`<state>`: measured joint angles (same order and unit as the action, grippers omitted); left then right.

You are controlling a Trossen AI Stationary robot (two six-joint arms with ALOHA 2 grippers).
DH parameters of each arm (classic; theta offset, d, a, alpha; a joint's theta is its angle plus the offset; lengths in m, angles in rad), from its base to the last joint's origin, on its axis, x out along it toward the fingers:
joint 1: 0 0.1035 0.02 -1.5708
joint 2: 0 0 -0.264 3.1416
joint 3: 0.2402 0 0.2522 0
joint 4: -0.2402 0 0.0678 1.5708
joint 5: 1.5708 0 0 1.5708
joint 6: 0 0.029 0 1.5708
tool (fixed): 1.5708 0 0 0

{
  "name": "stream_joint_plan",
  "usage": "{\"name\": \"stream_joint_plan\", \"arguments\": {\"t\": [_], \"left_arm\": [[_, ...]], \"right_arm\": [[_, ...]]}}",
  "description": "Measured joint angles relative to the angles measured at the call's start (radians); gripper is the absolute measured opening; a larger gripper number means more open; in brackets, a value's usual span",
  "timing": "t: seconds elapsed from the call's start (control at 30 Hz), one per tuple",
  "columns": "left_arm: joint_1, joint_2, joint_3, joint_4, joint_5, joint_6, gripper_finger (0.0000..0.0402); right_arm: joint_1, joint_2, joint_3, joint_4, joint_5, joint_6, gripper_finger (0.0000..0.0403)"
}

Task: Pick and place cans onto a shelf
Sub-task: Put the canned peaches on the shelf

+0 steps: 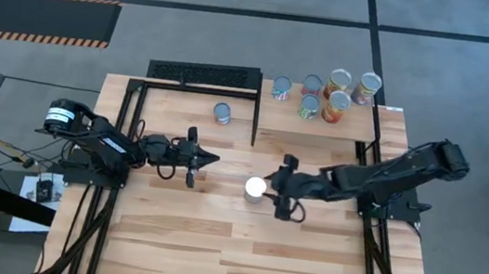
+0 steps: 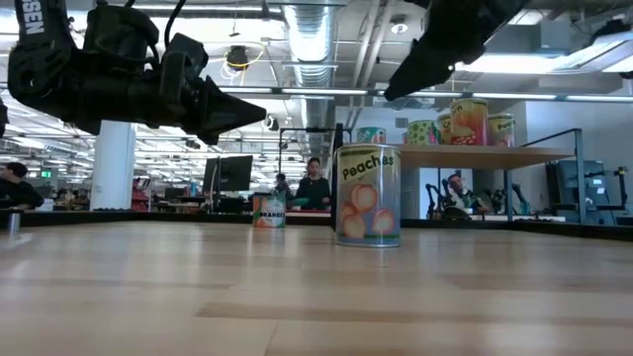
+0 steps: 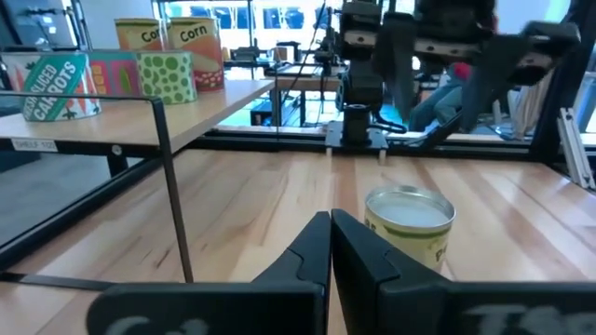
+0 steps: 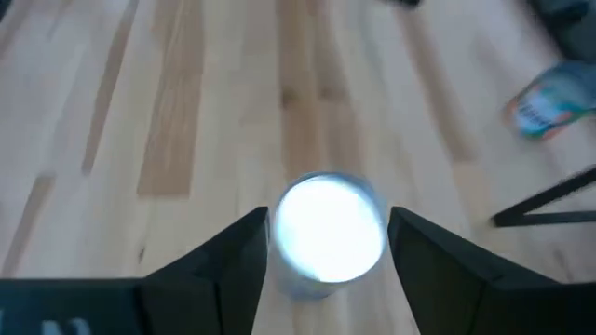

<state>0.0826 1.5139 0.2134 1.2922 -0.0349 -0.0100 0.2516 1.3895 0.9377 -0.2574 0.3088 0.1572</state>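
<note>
The right gripper [image 1: 277,190] sits near the middle of the high view, fingers spread apart, above and just to the right of a peaches can [image 1: 256,188], not yet around it; in the right wrist view the two dark fingers [image 4: 228,256] flank the can's bright round top [image 4: 328,228], with a small gap showing on either side. The can stands upright on the wooden table [image 1: 211,255], and in the low view its label shows peaches at the centre of the frame [image 2: 368,195], with the right arm coming in above it from the upper right. The left gripper [image 1: 209,159] hangs just left of centre in the high view, its fingers pressed together with nothing between them, pointing toward the peaches can but well apart from it; its own wrist view shows the closed fingertips [image 3: 331,237] at the bottom centre and the can just beyond [image 3: 410,228]. A second can [image 1: 222,113] stands alone on the table above centre in the high view, near the black shelf frame [image 1: 203,75]. On the wooden shelf [image 1: 358,123] at the upper right, six cans stand close together [image 1: 324,95], among them two corn tins [image 3: 172,51].
</note>
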Motion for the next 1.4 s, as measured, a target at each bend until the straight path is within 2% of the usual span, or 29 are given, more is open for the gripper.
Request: {"name": "stream_joint_plan", "arguments": {"t": [0.2,0.43,0.8,0.97,1.13,1.4], "left_arm": [[0.0,0.0,0.0,-0.007,0.0,-0.002,0.0001],[0.0,0.0,0.0,-0.025,0.0,-0.009,0.0001],[0.0,0.001,0.0,-0.046,-0.001,-0.009,0.0001],[0.0,0.001,0.0,-0.045,-0.003,-0.009,0.0001],[0.0,0.001,0.0,-0.045,-0.005,-0.001,0.0001],[0.0,0.001,0.0,-0.045,-0.006,0.0,0.0001]], "right_arm": [[0.002,0.145,0.18,-0.228,-0.071,-0.025,0.0205],[0.016,0.258,0.324,-0.389,-0.072,-0.093,0.0173],[0.016,0.365,0.38,-0.447,-0.073,-0.196,0.0175],[0.013,0.399,0.381,-0.449,-0.034,-0.23,0.0159],[0.007,0.399,0.381,-0.443,-0.032,-0.237,0.0115],[-0.006,0.393,0.381,-0.443,-0.034,-0.237,0.0016]]}}
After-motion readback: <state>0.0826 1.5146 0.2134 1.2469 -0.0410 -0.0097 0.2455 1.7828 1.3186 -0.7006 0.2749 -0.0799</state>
